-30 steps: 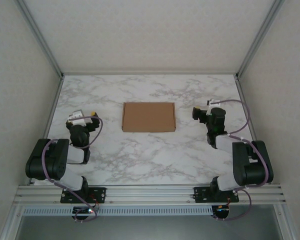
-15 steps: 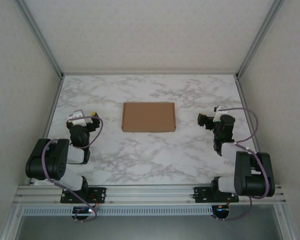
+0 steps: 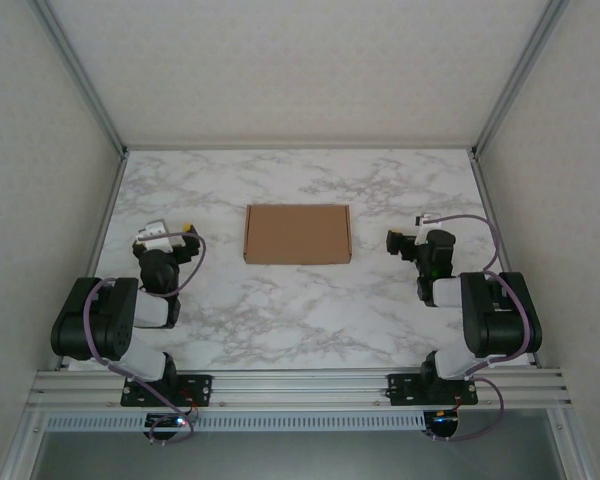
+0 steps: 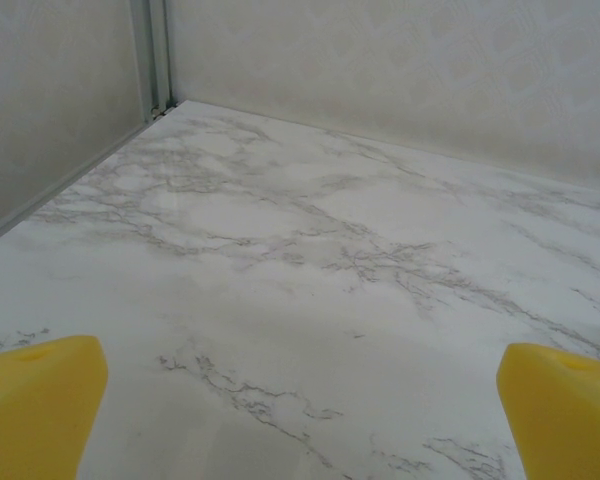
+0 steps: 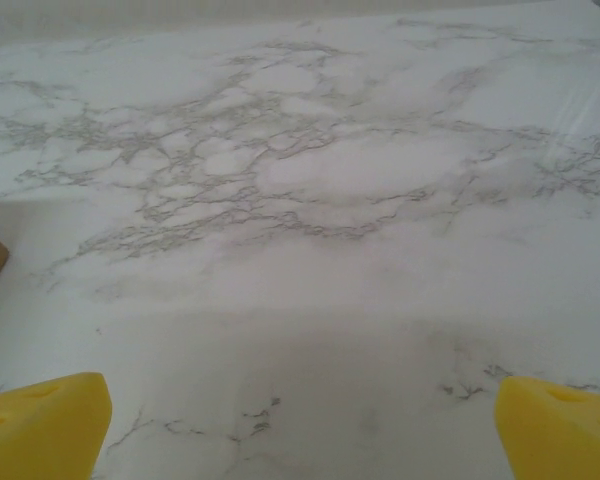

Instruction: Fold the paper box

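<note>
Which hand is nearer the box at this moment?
Right. The right hand sits a short gap off the right edge of the box. The left hand is farther out beyond its left edge. Neither touches it.

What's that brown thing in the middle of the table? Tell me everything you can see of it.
It is the paper box: plain brown cardboard, a thin flat rectangle, looking closed from above. It lies flat near the middle of the marble table, long side running left to right. Only the table touches it. One corner shows at the left edge of the right wrist view.
</note>
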Controlling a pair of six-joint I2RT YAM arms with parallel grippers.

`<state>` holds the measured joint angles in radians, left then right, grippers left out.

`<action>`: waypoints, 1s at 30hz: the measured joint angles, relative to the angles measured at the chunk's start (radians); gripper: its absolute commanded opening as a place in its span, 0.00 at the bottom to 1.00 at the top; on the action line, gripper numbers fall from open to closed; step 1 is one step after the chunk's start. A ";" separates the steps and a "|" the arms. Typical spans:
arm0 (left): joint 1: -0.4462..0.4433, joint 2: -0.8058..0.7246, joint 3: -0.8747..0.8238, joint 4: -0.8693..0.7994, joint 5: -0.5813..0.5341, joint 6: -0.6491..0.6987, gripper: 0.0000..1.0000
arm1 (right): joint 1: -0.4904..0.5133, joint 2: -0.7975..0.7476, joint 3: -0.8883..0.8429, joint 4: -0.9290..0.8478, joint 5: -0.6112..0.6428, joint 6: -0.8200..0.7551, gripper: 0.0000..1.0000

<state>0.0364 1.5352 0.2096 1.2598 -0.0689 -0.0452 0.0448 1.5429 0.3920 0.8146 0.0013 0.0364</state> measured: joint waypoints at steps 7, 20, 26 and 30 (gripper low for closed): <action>0.000 0.000 0.000 0.000 0.003 0.000 1.00 | 0.013 0.000 0.000 -0.005 0.026 -0.007 0.99; 0.027 0.000 0.000 0.001 0.072 0.000 1.00 | 0.011 0.000 0.000 -0.012 0.029 -0.011 0.99; 0.032 0.000 0.000 0.001 0.108 0.000 1.00 | 0.007 0.000 0.000 -0.014 0.024 -0.011 0.99; 0.032 0.000 0.000 0.001 0.112 0.000 1.00 | 0.007 0.000 0.000 -0.014 0.024 -0.011 0.99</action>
<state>0.0685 1.5352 0.2096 1.2606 0.0429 -0.0448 0.0521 1.5429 0.3920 0.8001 0.0254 0.0254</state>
